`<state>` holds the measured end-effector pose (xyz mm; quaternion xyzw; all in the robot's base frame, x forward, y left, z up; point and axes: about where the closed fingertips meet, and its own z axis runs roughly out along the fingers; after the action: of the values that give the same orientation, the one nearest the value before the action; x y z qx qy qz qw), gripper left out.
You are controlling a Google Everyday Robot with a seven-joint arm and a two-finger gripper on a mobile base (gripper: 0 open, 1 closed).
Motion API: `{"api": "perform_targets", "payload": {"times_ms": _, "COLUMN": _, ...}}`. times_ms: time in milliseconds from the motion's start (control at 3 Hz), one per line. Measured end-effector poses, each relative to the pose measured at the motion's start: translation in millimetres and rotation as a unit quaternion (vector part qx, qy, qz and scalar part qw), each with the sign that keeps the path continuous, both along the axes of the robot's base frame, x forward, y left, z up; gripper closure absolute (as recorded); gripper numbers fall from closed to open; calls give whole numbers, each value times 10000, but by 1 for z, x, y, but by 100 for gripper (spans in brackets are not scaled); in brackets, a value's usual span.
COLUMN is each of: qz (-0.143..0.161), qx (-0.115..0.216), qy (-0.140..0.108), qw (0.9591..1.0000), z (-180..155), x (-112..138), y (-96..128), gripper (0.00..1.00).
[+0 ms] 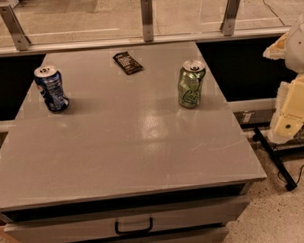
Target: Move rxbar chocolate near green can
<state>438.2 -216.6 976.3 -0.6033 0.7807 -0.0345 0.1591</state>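
The rxbar chocolate (128, 63) is a small flat bar in a dark wrapper, lying at the back middle of the grey table (123, 144). The green can (191, 84) stands upright at the back right of the table, slightly dented, well to the right of the bar and a little nearer the front. My gripper (293, 103) shows as pale cream parts at the right edge of the view, off the table's right side and away from both things. It holds nothing that I can see.
A blue can with white print (51, 88) stands at the left of the table. A rail with metal posts (146, 13) runs behind the table. Drawers with a black handle (133, 227) sit below the front edge. A black cable and stand (276, 159) lie on the floor to the right.
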Motion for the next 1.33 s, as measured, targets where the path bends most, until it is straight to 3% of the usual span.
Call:
{"api": "perform_targets", "payload": {"times_ms": 333, "qz": 1, "qx": 0, "qy": -1, "qw": 10000, "z": 0, "x": 0, "y": 0, "gripper": 0}}
{"api": "perform_targets", "payload": {"times_ms": 667, "qz": 161, "qx": 87, "qy": -93, "qw": 9998, "z": -1, "x": 16, "y": 14, "gripper": 0}}
{"api": "perform_targets", "payload": {"times_ms": 1000, "qz": 556, "qx": 325, "qy": -371, "qw": 9972, "z": -4, "x": 69, "y": 65, "gripper": 0}}
{"api": "perform_targets", "payload": {"times_ms": 1333, "qz": 1014, "qx": 696, "qy": -696, "qw": 9900, "z": -6, "x": 131, "y": 133, "gripper": 0}}
